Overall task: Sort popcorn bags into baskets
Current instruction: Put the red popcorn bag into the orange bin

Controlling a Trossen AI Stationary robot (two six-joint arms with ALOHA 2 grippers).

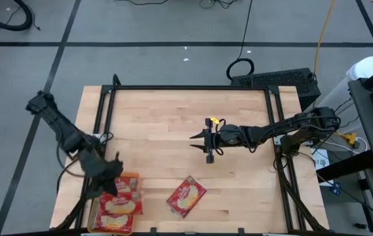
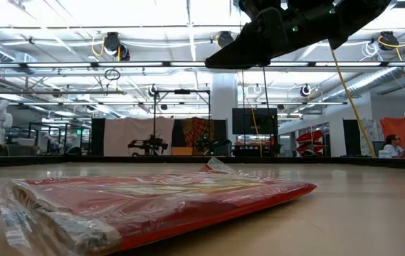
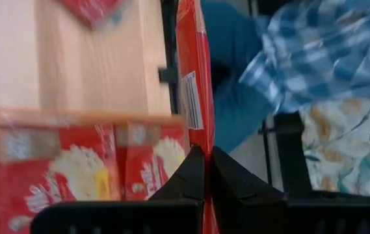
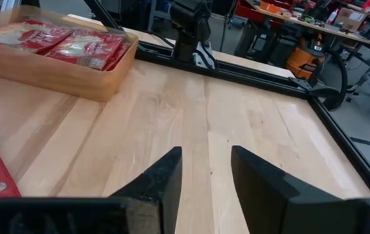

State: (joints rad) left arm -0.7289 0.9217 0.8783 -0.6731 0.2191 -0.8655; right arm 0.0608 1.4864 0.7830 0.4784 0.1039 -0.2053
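One loose bag (image 1: 186,196); two in basket (image 1: 92,221); left pincer (image 3: 202,170) grips another; right pincer (image 4: 205,170) partly open.

A robotics lab or workshop is indicated. Behind the wooden bench (image 1: 186,131), exposed ceiling ducts (image 2: 38,50), strip lighting, equipment racks (image 2: 181,121) and monitors (image 2: 253,121) are seen; cables (image 1: 245,39) lie on grey flooring beyond it.
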